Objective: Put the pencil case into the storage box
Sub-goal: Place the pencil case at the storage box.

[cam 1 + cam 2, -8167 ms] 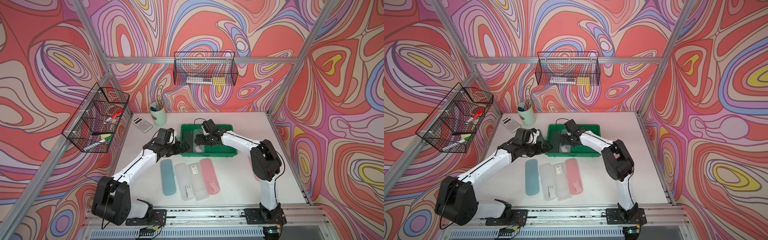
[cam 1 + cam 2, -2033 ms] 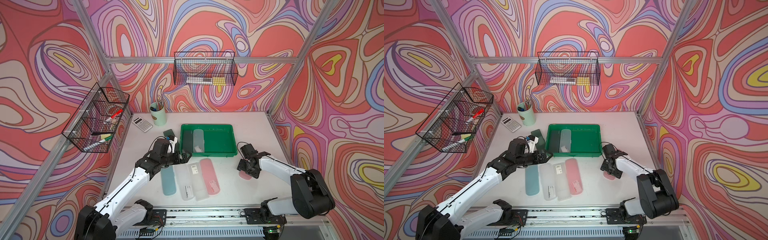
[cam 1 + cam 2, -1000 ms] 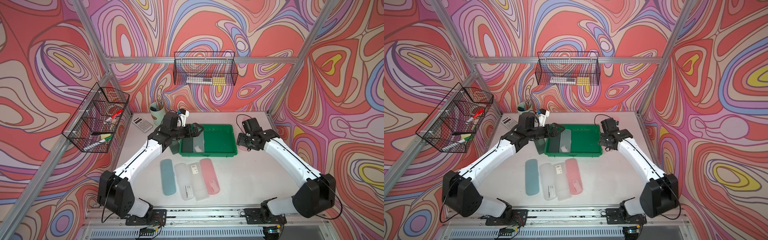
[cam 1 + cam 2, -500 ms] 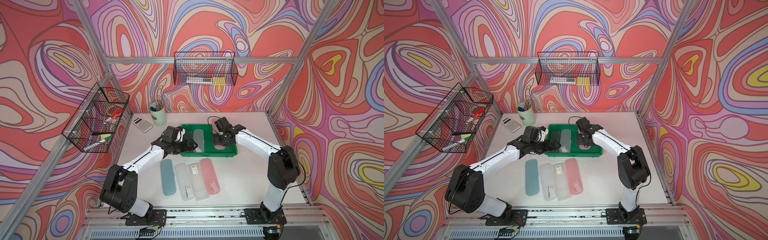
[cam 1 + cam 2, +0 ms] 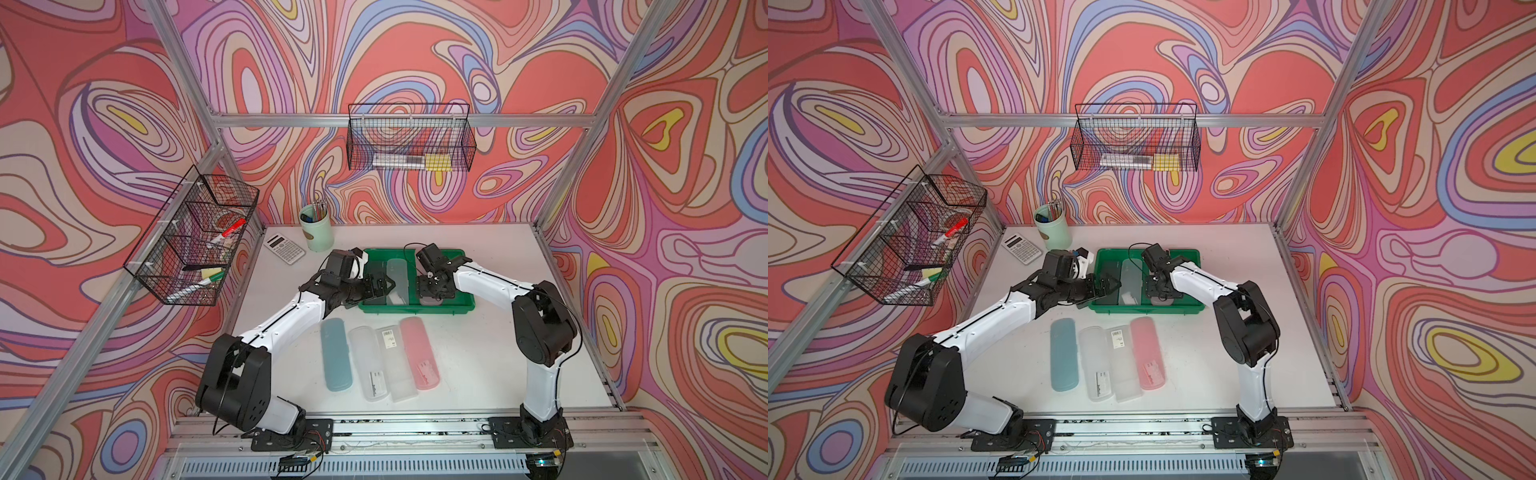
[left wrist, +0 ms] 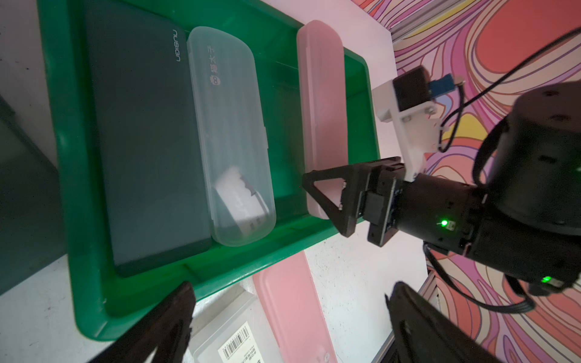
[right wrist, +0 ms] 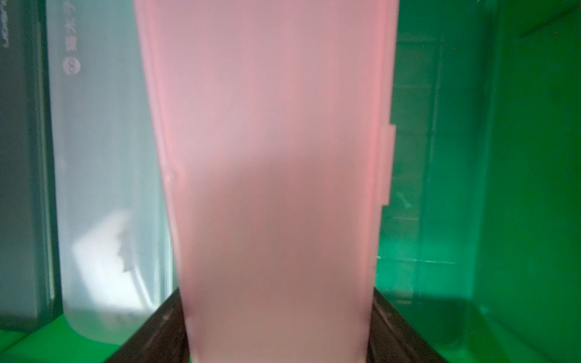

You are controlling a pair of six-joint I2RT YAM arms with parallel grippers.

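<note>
Nearly placed: right hand (image 5: 433, 288) clenched on translucent pink plastic pencil case (image 6: 319, 94), low inside bright green shallow plastic storage box (image 5: 457, 308). Floor contact unclear, not released. Already lying in box: dark grey flat case (image 6: 141, 141), frosted clear case (image 6: 229, 125) touching it. To do: let go. Probably next: the row on white counter (image 5: 478, 365): teal case (image 5: 338, 354), two clear cases (image 5: 368, 362), another pink case (image 5: 419, 353). Left hand (image 5: 379, 286) spread, empty, over box's near rim, apart from held case. Nothing blocking.

Calculator (image 5: 284, 248) near pale green pen cup (image 5: 318, 235)
</note>
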